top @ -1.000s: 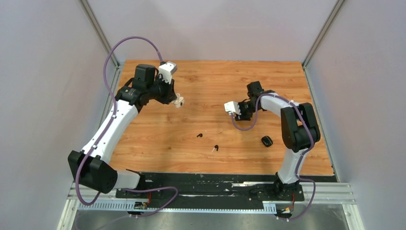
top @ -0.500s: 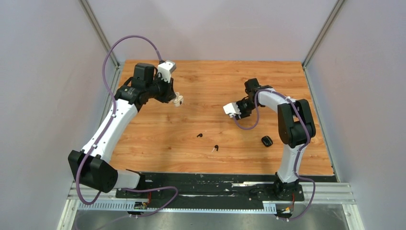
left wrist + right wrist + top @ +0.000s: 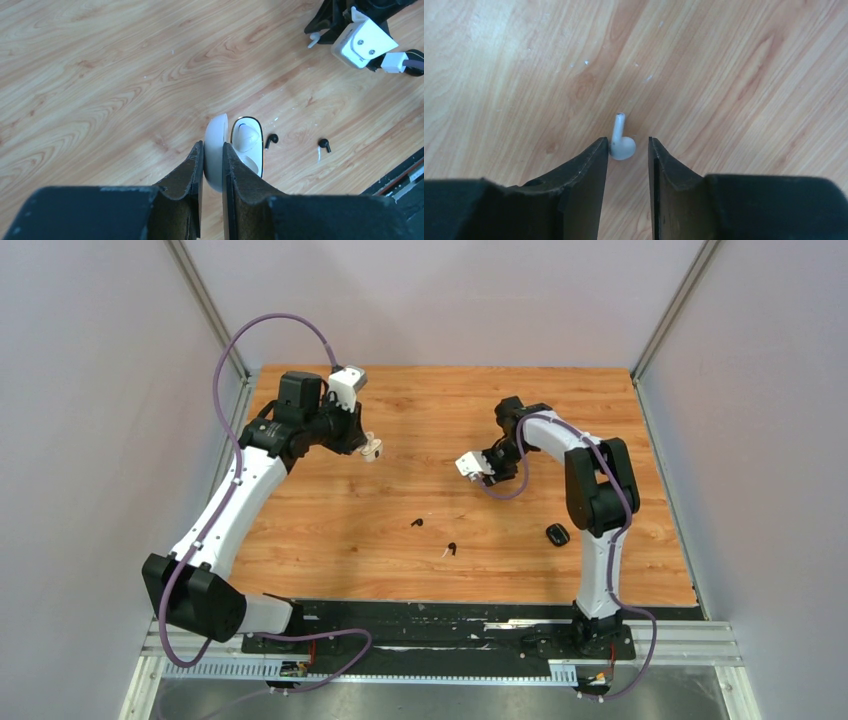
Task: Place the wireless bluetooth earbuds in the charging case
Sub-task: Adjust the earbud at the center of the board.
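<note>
The right gripper (image 3: 627,142) is straddling a white earbud (image 3: 622,147) on the table (image 3: 734,75). Its jaws are part-open and closing, with the bud lying against one finger and clear of the other, so this looks like the pick-up step. The left gripper (image 3: 212,150) is pinching the lid of the open white charging case (image 3: 216,131), with a seated earbud (image 3: 248,136) inside. Next, the jaws need to meet on the bud's head without flicking it away.

a wooden tabletop (image 3: 330,530) lies between pale walls (image 3: 100,390), a black plate (image 3: 450,615) in front.
</note>
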Available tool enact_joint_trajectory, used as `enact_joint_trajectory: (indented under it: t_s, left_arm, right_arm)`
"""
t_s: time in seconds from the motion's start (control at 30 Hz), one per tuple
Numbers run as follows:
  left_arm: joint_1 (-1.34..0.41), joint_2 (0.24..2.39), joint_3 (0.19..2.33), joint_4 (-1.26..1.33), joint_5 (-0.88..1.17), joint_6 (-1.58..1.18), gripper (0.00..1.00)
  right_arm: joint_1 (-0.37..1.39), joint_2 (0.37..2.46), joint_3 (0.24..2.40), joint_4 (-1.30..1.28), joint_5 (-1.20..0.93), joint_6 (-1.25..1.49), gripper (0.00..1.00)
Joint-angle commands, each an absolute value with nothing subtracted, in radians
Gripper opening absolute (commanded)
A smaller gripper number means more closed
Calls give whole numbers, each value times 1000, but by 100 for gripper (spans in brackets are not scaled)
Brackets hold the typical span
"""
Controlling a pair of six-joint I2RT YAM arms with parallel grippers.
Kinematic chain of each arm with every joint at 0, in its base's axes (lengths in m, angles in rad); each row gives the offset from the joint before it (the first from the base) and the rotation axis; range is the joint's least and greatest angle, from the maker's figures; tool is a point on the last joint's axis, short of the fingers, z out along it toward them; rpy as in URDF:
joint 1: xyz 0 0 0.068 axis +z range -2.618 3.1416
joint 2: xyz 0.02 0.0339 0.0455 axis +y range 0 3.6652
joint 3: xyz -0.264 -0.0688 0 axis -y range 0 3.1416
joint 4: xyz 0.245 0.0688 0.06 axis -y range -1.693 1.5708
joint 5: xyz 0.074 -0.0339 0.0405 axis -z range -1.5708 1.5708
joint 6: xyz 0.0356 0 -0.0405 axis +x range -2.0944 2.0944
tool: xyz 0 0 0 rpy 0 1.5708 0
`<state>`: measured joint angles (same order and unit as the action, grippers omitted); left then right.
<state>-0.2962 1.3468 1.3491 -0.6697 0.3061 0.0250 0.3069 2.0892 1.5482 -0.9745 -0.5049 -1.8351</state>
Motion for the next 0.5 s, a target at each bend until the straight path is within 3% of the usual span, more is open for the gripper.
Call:
enact_joint_trajectory:
  t_s: [0.0, 0.23, 0.37, 0.47]
  left_arm:
    - [-287, 1326, 1370, -647, 324, 34, 0]
    - [-287, 1316, 1356, -642, 340, 22, 0]
    - [-287, 1312, 1352, -639, 350, 12, 0]
    - [-287, 1310, 1344, -634, 363, 6, 0]
  right_arm:
    - [344, 2145, 1560, -1098, -482, -1845, 31]
    - [351, 2230, 1687, -1270, -447, -1632, 14]
    - [349, 2339, 1897, -1533, -600, -1313, 13]
    - [350, 2348, 1888, -1540, -703, -1034, 13]
